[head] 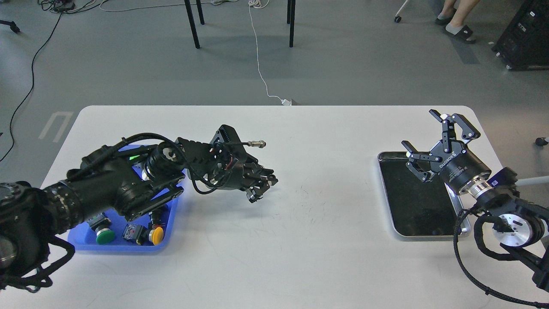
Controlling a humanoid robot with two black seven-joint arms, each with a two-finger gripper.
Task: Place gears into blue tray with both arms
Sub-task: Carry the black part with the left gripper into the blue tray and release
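Observation:
My left gripper (262, 187) hangs just above the white table, a little right of the blue tray (125, 247). Its fingers are drawn together with nothing between them. The left arm lies across the tray and hides much of its inside. My right gripper (419, 128) is open and holds nothing, hovering over the far right corner of the silver tray (422, 234). No gear shows on the table.
In the blue tray lie push-buttons, among them a green-capped one (105, 236) and a yellow-capped one (157, 234). The silver tray's black bottom looks bare. A metal cable plug (257, 143) sticks out above my left wrist. Chair legs and cables are on the floor beyond the table.

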